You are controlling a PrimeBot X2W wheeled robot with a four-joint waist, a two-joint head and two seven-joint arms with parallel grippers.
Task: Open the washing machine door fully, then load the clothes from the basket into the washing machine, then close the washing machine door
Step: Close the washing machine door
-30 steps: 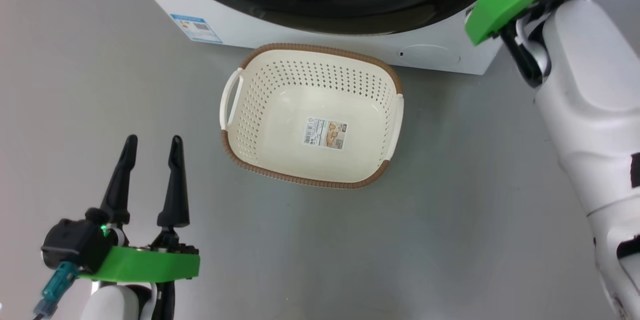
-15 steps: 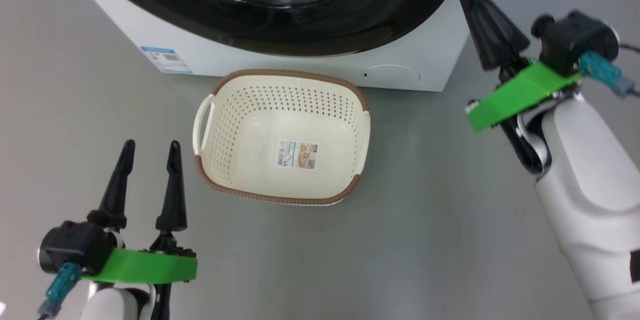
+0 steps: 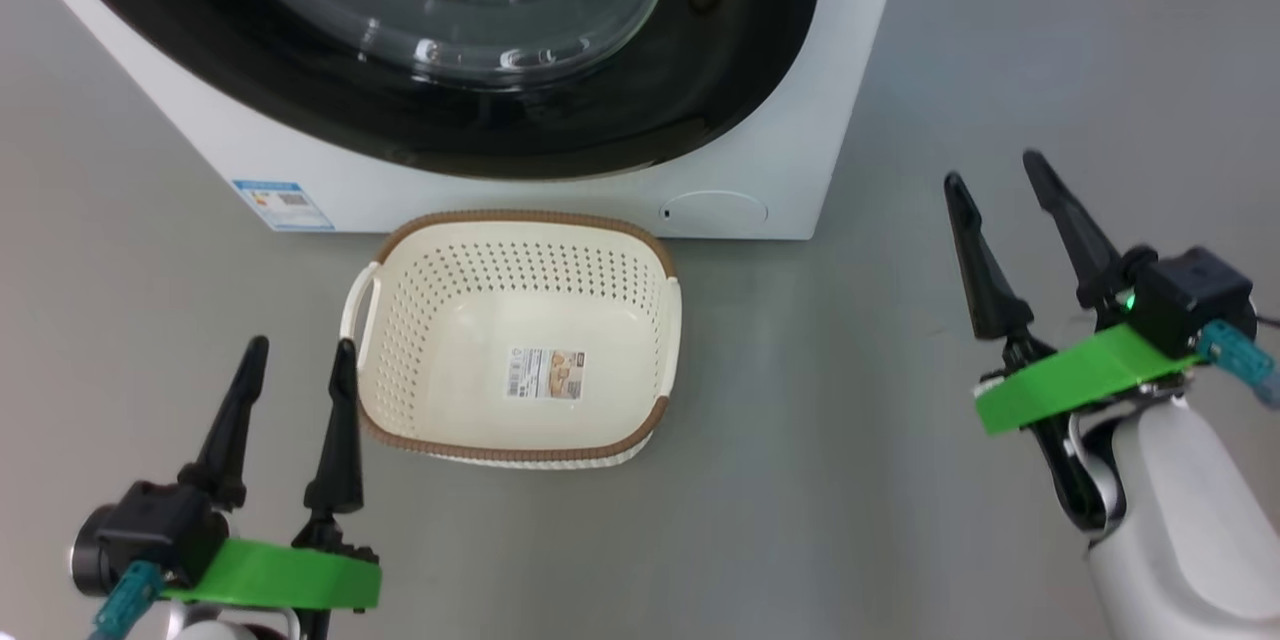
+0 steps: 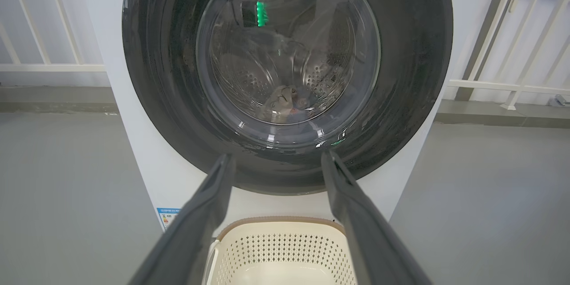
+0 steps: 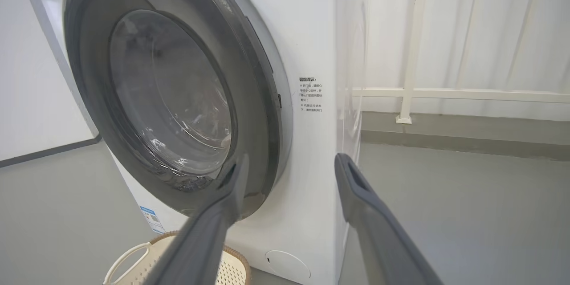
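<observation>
Found the washing machine door (image 4: 287, 75) shut, seated flush against the white front of the washing machine (image 3: 800, 120), glass bowl bulging forward. Noted the clothes (image 4: 287, 100) through the glass as a small heap at the bottom of the steel drum, colours too dim to confirm. Found the basket (image 3: 520, 218) upright on the grey floor just before the machine, below the door, bare but for a printed sticker (image 3: 545, 373) on its base; judged so placed to keep the carry from basket to drum short. Recorded the left gripper (image 3: 300, 350) level before the machine's door, well above the basket with no contact seen, fingers spread and holding nothing. Recorded the right gripper (image 3: 991, 170) off the machine's right corner, well apart from door and basket, fingers likewise parted and bare. Judged both held clear and released for want of anything left to grasp; took loading and closing as complete. Advised confirming latch engagement, not verifiable from these views
</observation>
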